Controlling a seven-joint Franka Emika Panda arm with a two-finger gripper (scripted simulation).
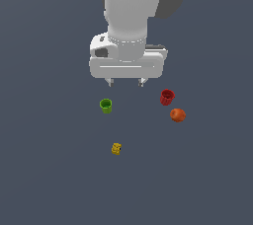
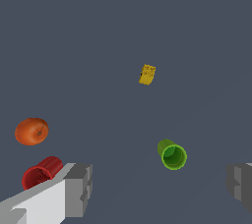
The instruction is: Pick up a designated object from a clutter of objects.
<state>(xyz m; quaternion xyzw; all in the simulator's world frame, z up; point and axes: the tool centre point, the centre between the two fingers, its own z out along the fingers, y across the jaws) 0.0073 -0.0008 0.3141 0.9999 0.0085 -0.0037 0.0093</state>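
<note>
Wrist view shows the fingers (image 2: 74,188) spread wide apart with nothing between them, one pad at each lower corner of the picture and bare tabletop (image 2: 98,21) in the gap. In the exterior view the gripper (image 1: 126,82) hangs above the tabletop, its two short tips pointing down, well apart from every item.

The main risk, as I judge it, is a descent onto the wrong thing. The green cup (image 1: 105,105) lies nearest the fingers, almost under one tip, and the red cup (image 1: 167,97) sits just off the other side toward the exterior view's right, with the orange ball (image 1: 178,115) just beside it. A straight drop from here could close on the green cup or knock it rolling, and the ball could roll if brushed. A second risk is the target's small size: wide fingers closing off-centre could push it aside rather than pinch it.

The yellow piece (image 1: 116,148) lies alone, farther from the fingers than the green cup and apart from all other items. In the wrist view the same piece (image 2: 147,74) looks mustard-yellow, blocky and knobbly, smaller than either cup; finer detail is too small to tell.
</note>
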